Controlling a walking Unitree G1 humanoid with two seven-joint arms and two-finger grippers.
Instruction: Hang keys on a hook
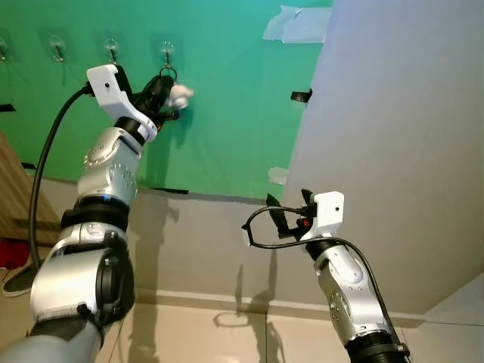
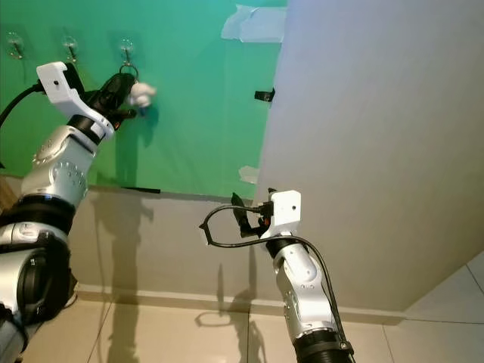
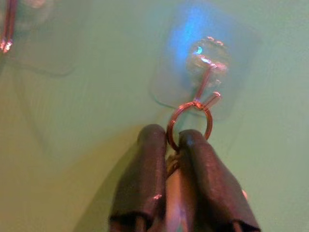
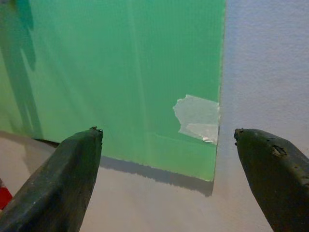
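Green board (image 1: pixel 227 113), taped to a pale grey wall (image 1: pixel 401 151), carries a row of clear adhesive hooks along its upper edge. The left gripper (image 1: pixel 160 94) is raised to the rightmost hook (image 3: pixel 207 72) of that row, its two black fingers (image 3: pixel 145 179) clenched on the keys just below the key ring (image 3: pixel 189 123). Holding the bunch this close to the ring keeps the ring stiff and upright, which lets its opening be steered onto the hook's short upturned tip rather than swinging free. In the left wrist view the top of the ring touches the wire prong; whether the ring is already threaded over the tip or merely resting against it cannot be told. A white fob (image 1: pixel 180 94) juts out beside the gripper, toward the robot's right.

The right gripper (image 4: pixel 166 159) hangs lower, near the board's lower right corner, its fingers spread wide and holding nothing; it plays no part in the hanging.

Neighbouring hooks (image 1: pixel 112 51) stand to the left, well apart from the one in use, so they are unlikely to snag the ring. Patches of tape (image 4: pixel 198 118) fix the board's edge to the wall. A tiled floor (image 1: pixel 197 336) runs below, and nothing stands between the ring and its hook.
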